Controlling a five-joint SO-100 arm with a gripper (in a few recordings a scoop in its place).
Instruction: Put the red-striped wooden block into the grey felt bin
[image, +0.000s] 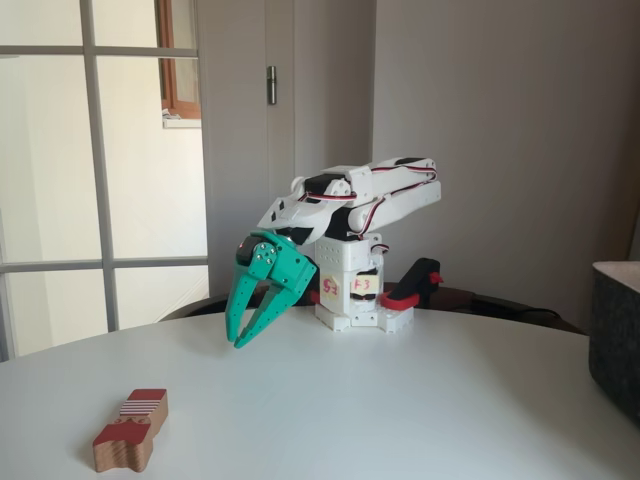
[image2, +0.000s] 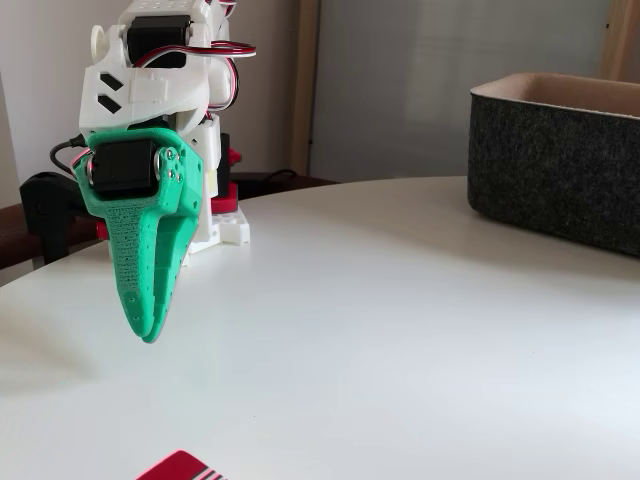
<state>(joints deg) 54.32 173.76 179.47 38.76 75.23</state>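
One block (image: 131, 430) lies on the table (image: 400, 400) at near left in a fixed view, long axis running near-left to far-right, down and leftward from the empty, slightly parted tool (image: 241, 340), with the bin (image2: 560, 160) far right.

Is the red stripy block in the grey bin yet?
No, it's out. The red-striped wooden block lies flat on the white table, far from the grey felt bin, and the green hand holds nothing.
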